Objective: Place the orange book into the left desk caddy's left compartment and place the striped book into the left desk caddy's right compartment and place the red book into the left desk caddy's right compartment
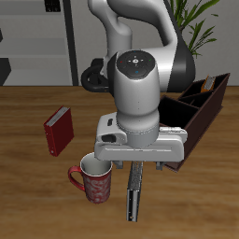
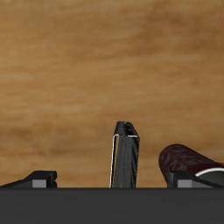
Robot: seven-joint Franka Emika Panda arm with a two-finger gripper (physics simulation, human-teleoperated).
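Nearest the front edge, the striped book [image 1: 133, 202] stands upright under the gripper [image 1: 136, 166], beside a red mug [image 1: 93, 179]. At the table's [image 1: 28, 187] back the caddy [image 1: 201, 105] holds the orange book [image 1: 217, 84]; the red book [image 1: 58, 130] stands apart. Both views show the striped book [image 2: 125, 156] between the fingers [image 2: 39, 178], though I cannot tell whether they grip it.
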